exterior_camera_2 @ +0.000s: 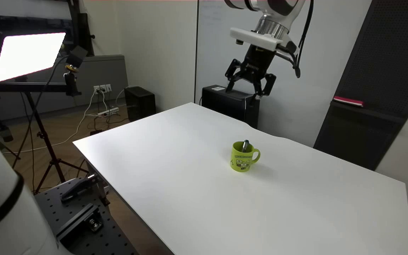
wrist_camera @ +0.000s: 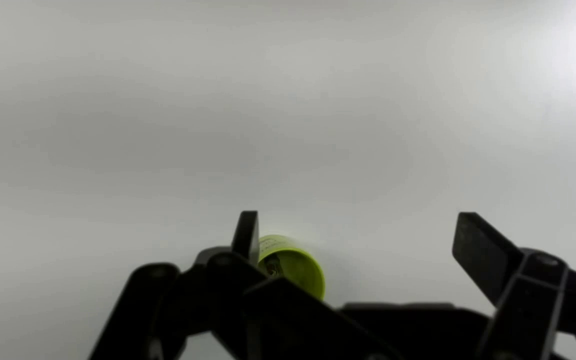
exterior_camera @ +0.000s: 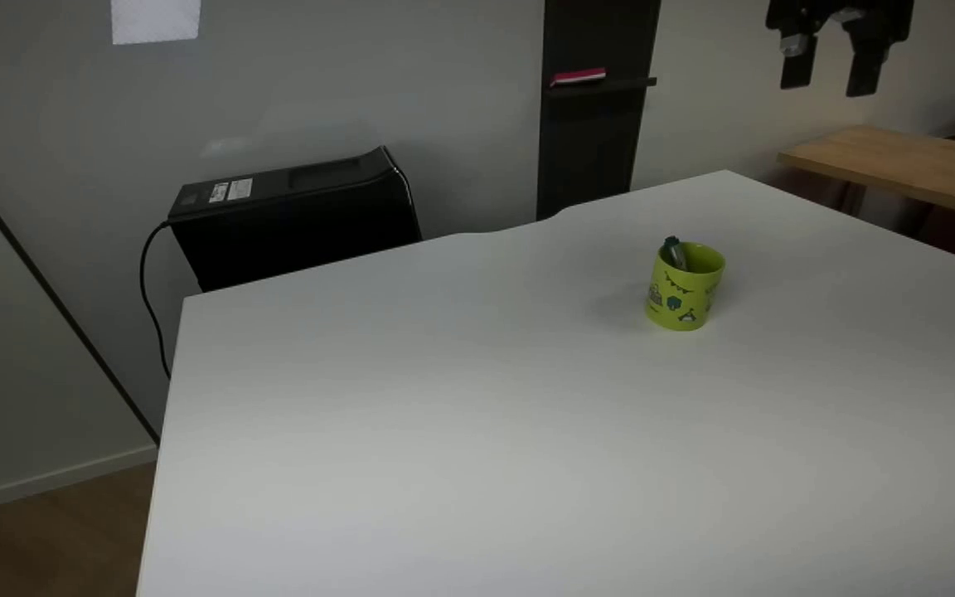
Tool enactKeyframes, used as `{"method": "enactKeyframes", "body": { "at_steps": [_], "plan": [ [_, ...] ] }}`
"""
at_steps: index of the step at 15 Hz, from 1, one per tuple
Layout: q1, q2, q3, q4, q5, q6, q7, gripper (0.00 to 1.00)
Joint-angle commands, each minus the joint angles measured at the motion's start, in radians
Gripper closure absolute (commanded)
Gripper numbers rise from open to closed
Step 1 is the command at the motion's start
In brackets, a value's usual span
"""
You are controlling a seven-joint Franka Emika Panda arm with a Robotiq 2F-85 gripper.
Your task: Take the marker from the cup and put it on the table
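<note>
Marker (exterior_camera_2: pixel 245 146) leans inside the upright cup (exterior_camera_2: pixel 239 165) on the table (exterior_camera_2: pixel 190 198).

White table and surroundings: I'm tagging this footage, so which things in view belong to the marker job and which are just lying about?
Belong to the job:
cup, upright
marker, tilted inside it
white table, under the cup
jaws, open

Not part of it:
red-and-white object
black case
wooden table
lit panel
</note>
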Motion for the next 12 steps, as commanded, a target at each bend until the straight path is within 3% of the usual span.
{"method": "enactKeyframes", "body": {
  "at_steps": [1,5,12],
  "plan": [
    [-0.007,0.002,0.008,0.005,-0.002,-0.003,0.001,0.0],
    [-0.006,0.04,0.006,0.043,-0.03,-0.022,-0.012,0.0],
    [-0.006,0.22,0.009,0.231,-0.144,-0.106,-0.097,0.0]
  ]
}}
